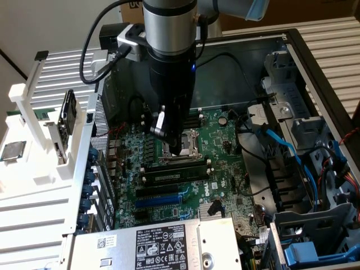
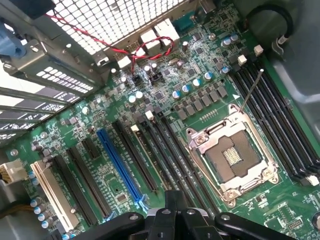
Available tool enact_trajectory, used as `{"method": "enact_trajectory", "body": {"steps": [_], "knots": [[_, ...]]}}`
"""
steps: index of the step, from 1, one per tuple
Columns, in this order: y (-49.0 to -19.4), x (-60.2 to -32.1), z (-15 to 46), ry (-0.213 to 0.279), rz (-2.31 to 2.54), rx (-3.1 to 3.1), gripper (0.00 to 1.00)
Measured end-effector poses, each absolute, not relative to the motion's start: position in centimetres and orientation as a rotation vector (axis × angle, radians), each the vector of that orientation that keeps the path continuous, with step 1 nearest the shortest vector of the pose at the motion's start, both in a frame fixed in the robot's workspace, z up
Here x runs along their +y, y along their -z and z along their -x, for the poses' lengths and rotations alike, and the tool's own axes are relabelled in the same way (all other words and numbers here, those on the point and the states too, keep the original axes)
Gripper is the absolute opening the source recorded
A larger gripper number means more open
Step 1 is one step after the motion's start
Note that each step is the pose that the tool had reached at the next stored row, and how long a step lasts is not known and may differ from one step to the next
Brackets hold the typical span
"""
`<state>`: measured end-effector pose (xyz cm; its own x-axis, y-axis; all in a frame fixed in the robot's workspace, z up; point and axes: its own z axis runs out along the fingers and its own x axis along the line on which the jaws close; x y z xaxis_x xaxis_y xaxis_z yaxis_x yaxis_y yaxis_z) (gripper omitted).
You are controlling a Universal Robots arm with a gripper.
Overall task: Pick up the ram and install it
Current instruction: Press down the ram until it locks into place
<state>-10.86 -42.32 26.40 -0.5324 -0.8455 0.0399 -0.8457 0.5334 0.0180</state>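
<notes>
The arm hangs straight down into the open computer case (image 1: pixel 292 50), and its end effector (image 1: pixel 171 147) sits low over the motherboard (image 1: pixel 225 169), right above the metal processor socket (image 1: pixel 183 149). The fingers are pressed together, and I can't make out anything pinched between them. In the wrist view the end effector (image 2: pixel 175 212) shows as dark fingertips, with the socket (image 2: pixel 235 152) just beside it and the blue expansion slot (image 2: pixel 120 167) a little farther off. The ram (image 1: pixel 174 167) stands on edge in the long slots just beside the socket, on the side toward the blue slot (image 1: pixel 160 199), a dark strip with chips along it. Whether it is fully seated, I can't tell. The silver power supply (image 1: pixel 163 244) with its label sits beyond the blue slot.
</notes>
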Motion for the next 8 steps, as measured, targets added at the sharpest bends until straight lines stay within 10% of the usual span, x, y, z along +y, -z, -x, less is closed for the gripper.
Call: {"method": "enact_trajectory", "body": {"steps": [8], "knots": [[-26.37,-42.32,10.86,-0.004,-1.358,-2.787,0.10]]}}
